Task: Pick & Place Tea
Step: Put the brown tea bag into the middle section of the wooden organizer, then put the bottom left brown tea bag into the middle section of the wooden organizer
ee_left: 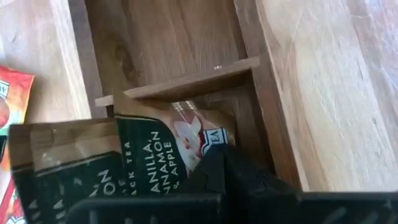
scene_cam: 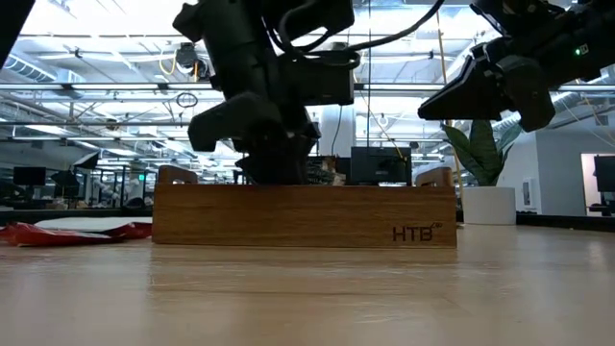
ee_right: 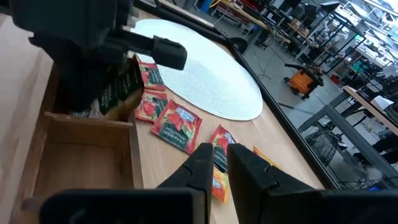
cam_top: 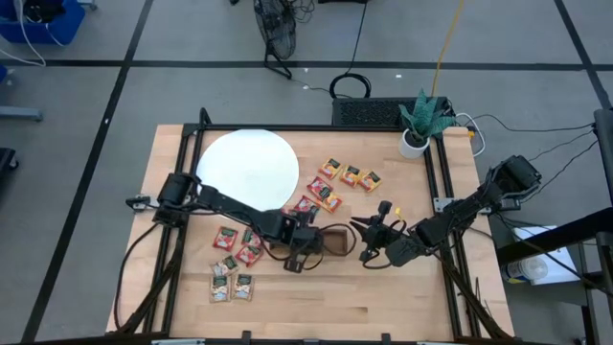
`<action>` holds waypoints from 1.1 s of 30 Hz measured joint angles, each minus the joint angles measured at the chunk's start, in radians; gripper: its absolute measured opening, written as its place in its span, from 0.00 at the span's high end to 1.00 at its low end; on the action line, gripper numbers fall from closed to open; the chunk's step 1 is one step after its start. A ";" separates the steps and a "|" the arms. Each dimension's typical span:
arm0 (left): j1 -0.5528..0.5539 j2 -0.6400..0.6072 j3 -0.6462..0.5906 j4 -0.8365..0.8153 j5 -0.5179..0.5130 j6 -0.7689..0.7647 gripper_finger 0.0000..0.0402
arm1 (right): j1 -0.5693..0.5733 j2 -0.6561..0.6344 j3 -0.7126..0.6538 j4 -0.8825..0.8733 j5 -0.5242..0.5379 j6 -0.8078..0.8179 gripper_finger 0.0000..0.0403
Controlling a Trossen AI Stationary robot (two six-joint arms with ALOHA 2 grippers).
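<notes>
The left claw is clamping a vanilla-cinnamon-apple sachet over the wooden tray; it is risking snagging the divider. The right claw, nearly shut and empty, is waiting nearby.

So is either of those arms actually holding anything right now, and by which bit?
Yes. The left gripper is shut on a dark green tea sachet, pinching it at one edge over the wooden tray. The right gripper holds nothing.

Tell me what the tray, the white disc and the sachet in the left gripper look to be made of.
Tray: wood, visible grain, matte brown.
White disc: probably woven fabric or plastic, fine ribbed texture.
Sachet in the shut left gripper: seemingly printed paper or foil, slightly glossy.
</notes>
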 joint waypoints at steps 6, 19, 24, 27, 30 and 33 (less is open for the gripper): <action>-0.009 0.002 -0.002 -0.012 -0.176 -0.032 0.99 | 0.000 0.000 0.000 0.005 0.000 0.000 0.92; -0.051 0.002 -0.002 -0.014 -0.322 -0.029 0.99 | 0.000 0.000 0.000 0.011 0.001 0.001 0.92; -0.070 -0.044 0.000 -0.026 -0.330 -0.004 0.99 | 0.000 0.000 0.000 0.011 0.001 0.001 0.92; -0.095 -0.113 0.004 -0.030 -0.359 -0.006 0.98 | 0.000 0.000 0.000 0.015 0.000 0.001 0.92; -0.126 -0.183 0.005 -0.078 -0.353 -0.097 0.95 | 0.000 0.000 0.000 0.019 0.000 0.001 0.92; -0.157 -0.249 0.005 -0.190 -0.308 -0.301 0.92 | 0.000 0.000 0.000 0.018 0.000 0.019 0.92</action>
